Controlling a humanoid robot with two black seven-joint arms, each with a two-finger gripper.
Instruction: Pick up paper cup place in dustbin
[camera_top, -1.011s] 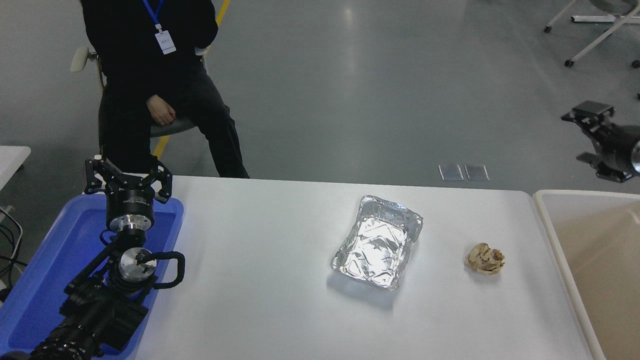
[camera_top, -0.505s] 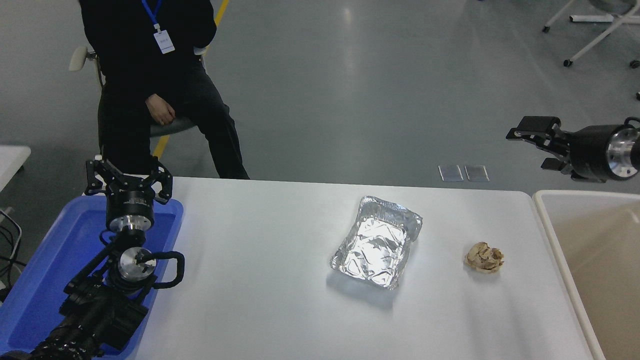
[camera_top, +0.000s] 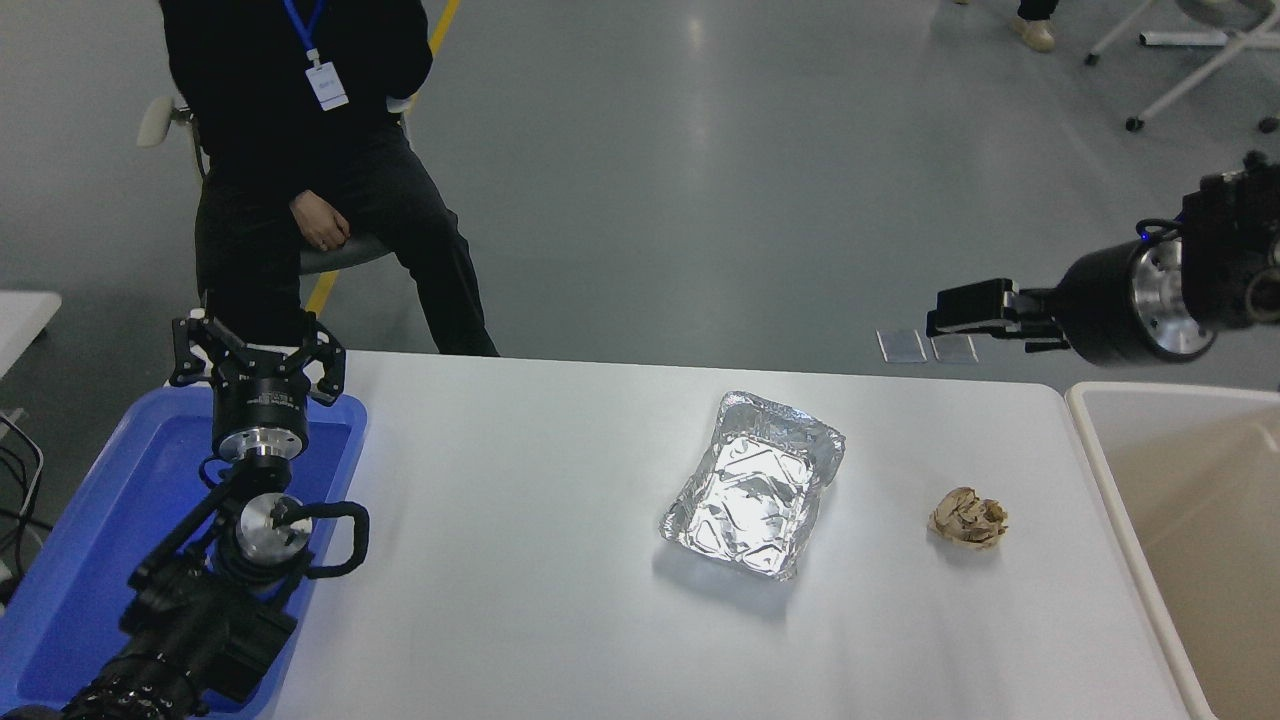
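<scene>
— White table (camera_top: 520, 600) fills the near half, with grey floor beyond it. What sits closest to the camera?

— At the lower left, the left arm lies parked over a blue tray (camera_top: 70, 560) that hangs off the table's left edge. The left gripper (camera_top: 256, 352) points away from the camera above the tray's far end, its black fingers (camera_top: 186, 352) spread apart with nothing between them.

— And along the right edge?

— The dustbin (camera_top: 1098, 440), a beige-white bin with a thick rounded rim, just beside the table's right edge. Only its left part shows; the visible inside looks bare beige.

— Middle of the table?

— A foil tray (camera_top: 755, 485), crinkled and tilted a little, lying open side up. To its right, well apart from it, a crumpled brown paper ball (camera_top: 968, 517) between the foil tray and the dustbin.

— Where is the paper cup?

— I cannot find it anywhere in this view, neither on the table nor in the visible part of the dustbin.

— The right arm?

— It enters from the right edge, held above the table's far right corner. The right gripper (camera_top: 975, 315) points leftward and is seen side-on; I cannot tell whether its fingers are apart or together. Nothing visible is in it.

— Farther back?

— A person (camera_top: 300, 150) in dark clothes sits on a chair beyond the table's far left, one hand (camera_top: 322, 222) resting on the lap. Two small grey floor plates (camera_top: 928, 346) lie past the far edge.
</scene>
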